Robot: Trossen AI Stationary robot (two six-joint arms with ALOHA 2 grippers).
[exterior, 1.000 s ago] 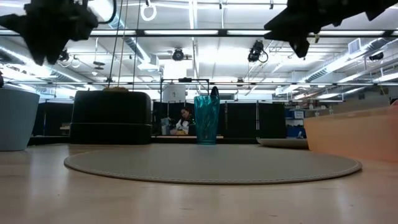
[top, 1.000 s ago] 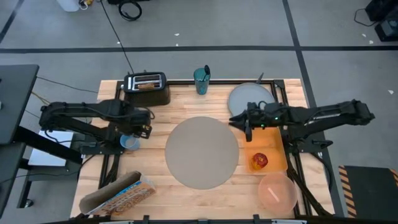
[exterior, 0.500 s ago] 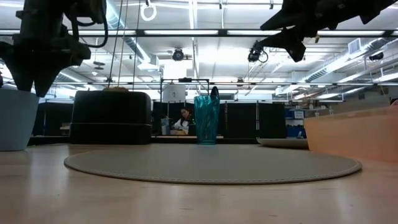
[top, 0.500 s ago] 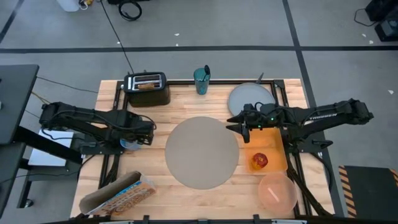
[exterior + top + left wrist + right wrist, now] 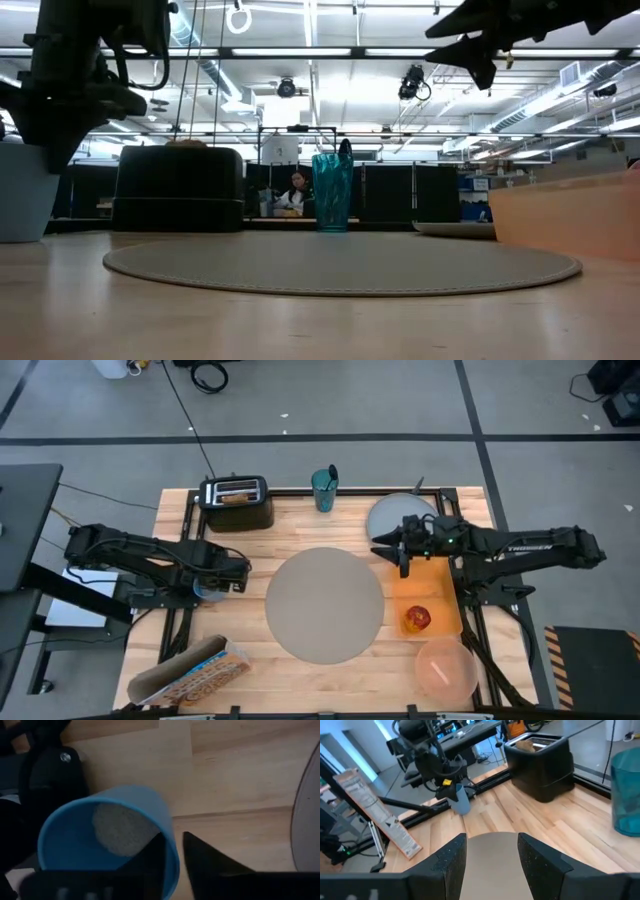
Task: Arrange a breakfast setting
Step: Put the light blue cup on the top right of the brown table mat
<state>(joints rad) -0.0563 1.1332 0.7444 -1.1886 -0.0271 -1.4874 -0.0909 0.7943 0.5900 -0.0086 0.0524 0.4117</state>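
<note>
Cup point(image 5: 107, 847), the small light-blue one, sits on my counter point(image 5: 330, 530) left of the placemat point(image 5: 325, 605), and my left hand point(image 5: 172, 851) now pinches its rim, one finger inside and one outside, where a second ago it hung spread above. My right hand point(image 5: 403, 555), fingers parted and holding nothing, hovers beside the grey plate point(image 5: 392, 512), having drifted slightly rightward.

- My left gripper point(image 5: 212, 584) low at table's left side, fingers point(image 5: 210, 862) closed over a rim.
- My right gripper point(image 5: 392, 552) raised, fingers point(image 5: 540, 857) apart, holding nothing.
</note>
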